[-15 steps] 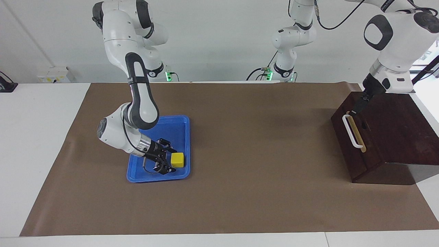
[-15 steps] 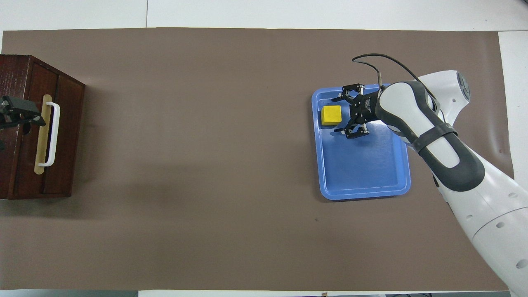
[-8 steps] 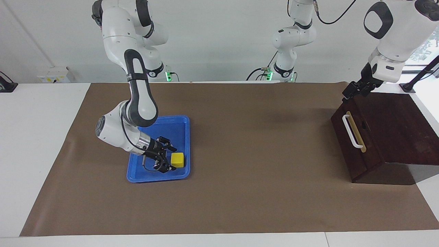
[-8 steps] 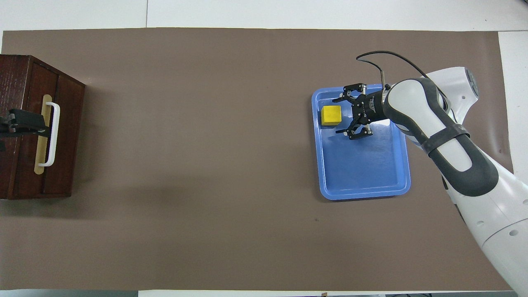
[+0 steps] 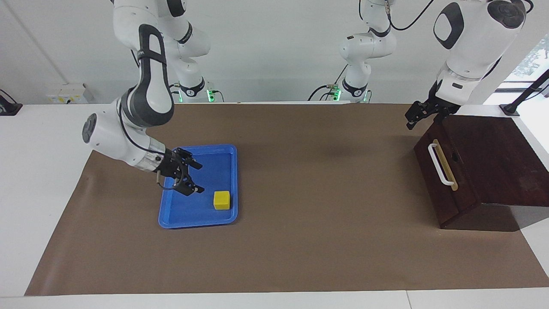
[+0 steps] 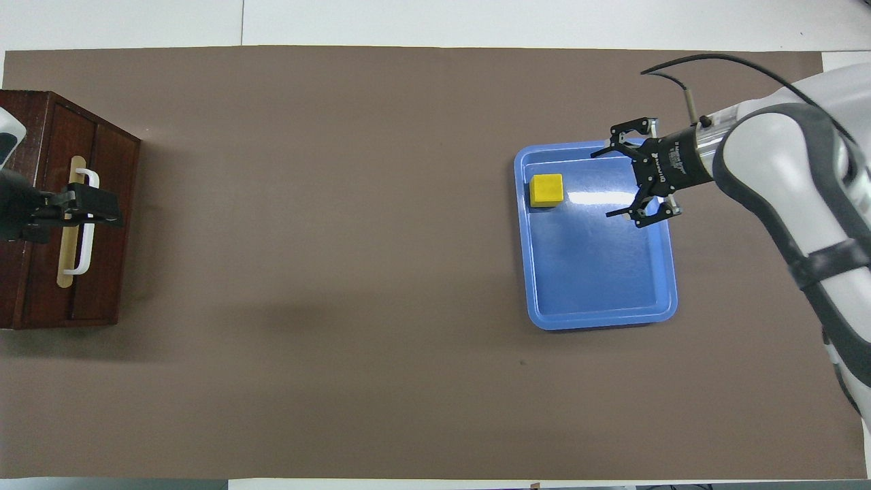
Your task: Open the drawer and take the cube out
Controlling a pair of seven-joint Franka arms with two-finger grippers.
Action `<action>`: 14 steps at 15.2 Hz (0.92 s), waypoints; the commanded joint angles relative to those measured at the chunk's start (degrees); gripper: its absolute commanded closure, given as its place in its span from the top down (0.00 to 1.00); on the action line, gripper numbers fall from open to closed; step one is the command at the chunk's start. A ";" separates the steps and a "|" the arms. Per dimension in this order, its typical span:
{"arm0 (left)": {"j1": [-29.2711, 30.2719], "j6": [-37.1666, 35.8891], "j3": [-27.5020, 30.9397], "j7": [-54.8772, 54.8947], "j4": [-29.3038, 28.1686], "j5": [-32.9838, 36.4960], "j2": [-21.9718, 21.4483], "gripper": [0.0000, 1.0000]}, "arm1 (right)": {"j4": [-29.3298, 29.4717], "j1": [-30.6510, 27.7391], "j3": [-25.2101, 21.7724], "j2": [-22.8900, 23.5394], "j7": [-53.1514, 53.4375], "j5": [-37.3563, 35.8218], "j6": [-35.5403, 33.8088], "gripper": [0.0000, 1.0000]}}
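On the brown mat the cube (image 5: 221,200) is set in the tray (image 5: 195,221) — drawer (image 5: 446,171) shut; both grippers — right (image 5: 194,176), left (image 5: 412,119) — are raised, released, empty.

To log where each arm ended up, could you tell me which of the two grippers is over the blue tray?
The right gripper, open above the blue tray that holds the yellow cube; the left gripper hangs beside the drawer box.
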 commanded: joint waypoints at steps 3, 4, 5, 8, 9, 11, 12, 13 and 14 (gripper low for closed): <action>-0.17 -4.80 0.27 3.08 3.30 -0.07 0.91 1.00 | 8.95 -3.41 -0.19 -4.24 -12.68 -11.22 -13.27 1.00; -0.17 -5.85 0.27 5.53 3.29 -0.24 0.82 1.00 | 10.54 -3.85 -0.11 -4.94 -18.92 -14.46 -15.48 1.00; -0.34 -6.73 0.27 7.38 3.29 -0.24 0.73 1.00 | 11.08 -4.12 -0.11 -6.16 -26.82 -18.06 -16.80 1.00; -1.39 -6.57 0.27 8.81 3.29 -0.24 0.73 1.00 | 11.18 -5.87 -0.19 -10.03 -50.64 -25.64 -18.39 1.00; -1.40 -6.48 0.27 8.81 3.21 -0.24 0.65 1.00 | 11.18 -5.96 -0.19 -11.09 -55.85 -27.57 -18.49 1.00; -1.75 -5.95 0.27 9.51 2.86 -0.33 0.56 1.00 | 11.26 -5.79 -0.02 -12.93 -64.38 -32.58 -18.40 1.00; -1.92 -5.95 0.18 10.82 2.85 -0.33 0.47 1.00 | 11.35 -5.61 0.24 -13.20 -68.34 -34.69 -17.96 1.00; -2.53 -5.95 0.27 11.87 2.85 -0.33 0.47 1.00 | 11.61 -5.87 0.59 -13.12 -71.69 -35.93 -17.52 1.00; -2.63 -6.04 0.27 12.06 2.85 -0.33 0.47 1.00 | 11.88 -5.96 0.60 -13.12 -74.16 -36.12 -16.56 1.00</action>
